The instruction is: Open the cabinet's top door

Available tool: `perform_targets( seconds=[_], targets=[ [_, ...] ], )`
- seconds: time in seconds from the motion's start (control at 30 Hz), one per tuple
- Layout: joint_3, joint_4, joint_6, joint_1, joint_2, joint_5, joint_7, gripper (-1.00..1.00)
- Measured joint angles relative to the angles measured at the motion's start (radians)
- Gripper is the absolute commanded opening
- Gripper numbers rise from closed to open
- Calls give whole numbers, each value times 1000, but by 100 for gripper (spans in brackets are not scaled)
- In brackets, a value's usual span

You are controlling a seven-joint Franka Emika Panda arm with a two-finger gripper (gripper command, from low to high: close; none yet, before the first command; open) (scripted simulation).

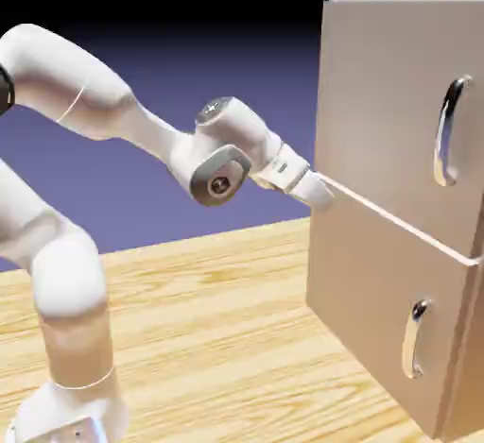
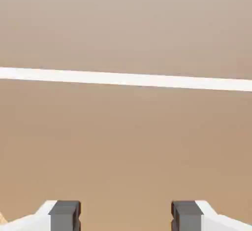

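Observation:
The beige-tan cabinet [image 1: 397, 214] stands at the right of the exterior view. Its top door [image 1: 383, 92] is the larger upper panel, flush and closed, with a long curved silver handle [image 1: 452, 129] near its right side. Below it sits the smaller panel [image 1: 373, 309] with a shorter handle [image 1: 413, 337]. My gripper [image 1: 324, 195] is at the cabinet's left front edge, level with the seam between the panels and far left of both handles. In the hand view the gripper [image 2: 125, 216] is open on nothing, facing tan wood crossed by the pale seam [image 2: 126, 80].
The cabinet rests on a light wooden table [image 1: 217, 318]. My white arm's elbow and base [image 1: 66, 337] fill the lower left of the exterior view. The cabinet's right part runs out of frame.

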Motion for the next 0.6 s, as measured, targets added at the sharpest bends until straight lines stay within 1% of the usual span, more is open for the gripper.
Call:
perform_targets(
  seconds=[0.6],
  targets=[
    [-369,215,52,275,-142,-783,-454,0]
  ],
)
